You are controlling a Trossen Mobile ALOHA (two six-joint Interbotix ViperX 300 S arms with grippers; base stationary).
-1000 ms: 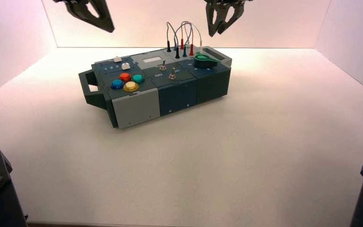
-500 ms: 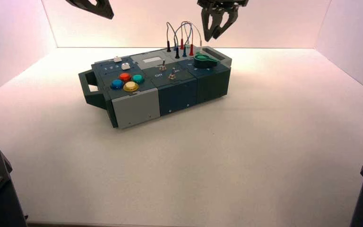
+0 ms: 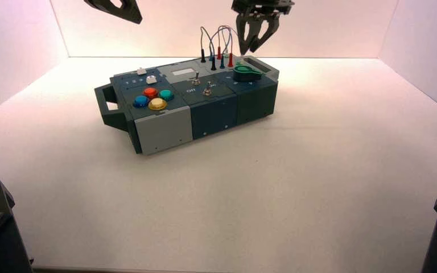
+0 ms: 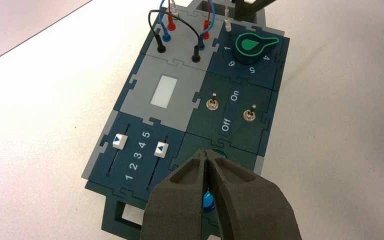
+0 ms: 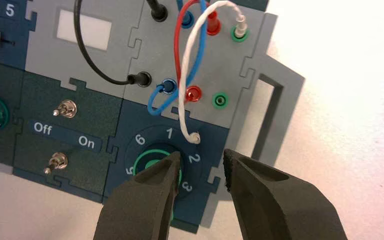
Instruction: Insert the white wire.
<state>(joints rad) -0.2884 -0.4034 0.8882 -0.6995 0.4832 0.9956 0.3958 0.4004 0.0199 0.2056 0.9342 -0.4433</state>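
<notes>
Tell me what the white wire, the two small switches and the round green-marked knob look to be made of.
White wire: a flexible core in matte rubber or fabric, judging by its smooth, soft arch.
Switches: shiny metal, likely plated, since levers and collars catch bright highlights.
Knob: probably hard plastic, dark with a green outline and pointer; its even, moulded look suggests it.

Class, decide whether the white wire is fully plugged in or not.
Half in: one end of the thin white wire sits in a green-ringed socket; its other end hangs outside the empty green-ringed socket.
</notes>
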